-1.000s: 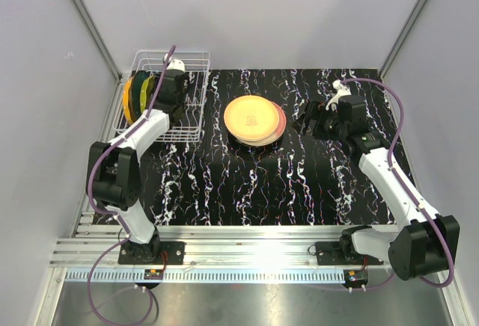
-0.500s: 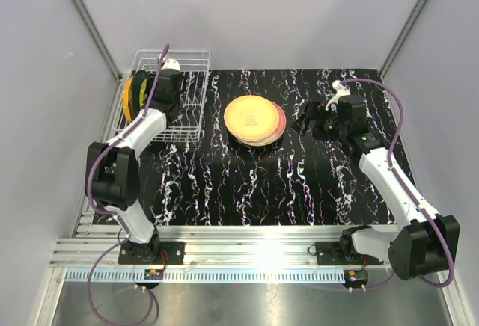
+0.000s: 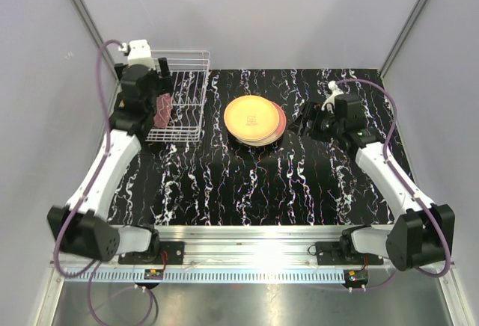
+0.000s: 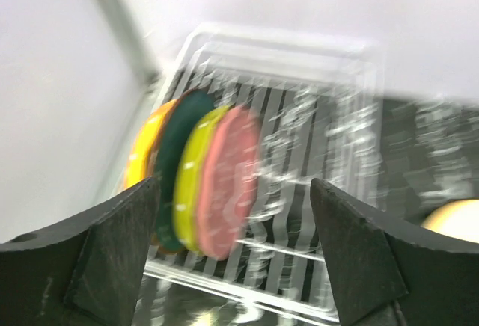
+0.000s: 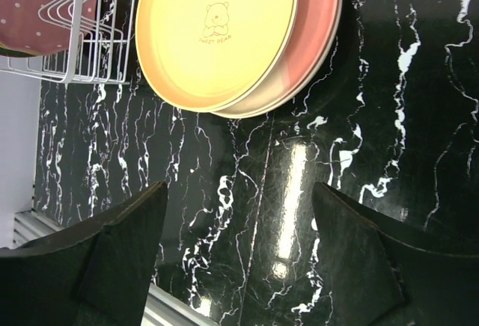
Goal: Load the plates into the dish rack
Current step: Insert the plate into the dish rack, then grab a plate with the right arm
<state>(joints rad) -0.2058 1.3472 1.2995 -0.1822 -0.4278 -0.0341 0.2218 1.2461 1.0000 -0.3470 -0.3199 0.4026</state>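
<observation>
Because the top view looks down from far off, no writing can be read there. The dish rack [image 3: 187, 98] sits at the far left corner of the marbled black mat [image 3: 247, 184]. The left arm [image 3: 112, 154] reaches over its left side and hides most of what it holds; only one reddish plate [image 3: 163, 108] shows, standing on edge. A yellow plate [image 3: 251, 117] tops a stack at the mat's middle. The right gripper [image 3: 305, 125] hovers just right of the stack, fingers spread.

In the left wrist view, which is badly blurred, the left gripper [image 4: 233, 184] has its fingers wide apart with nothing between them. Below it, four plates stand side by side in the rack's left part: orange, dark green, lime and pink. Any print on them is lost in the blur.

In the right wrist view, the yellow plate bears a small bear drawing over tiny letters that seem to read "SWEET DEAR". A salmon plate [image 5: 318, 19] peeks out beneath. The frame edge cuts off the rack's corner. The right fingers stand open above bare mat.
</observation>
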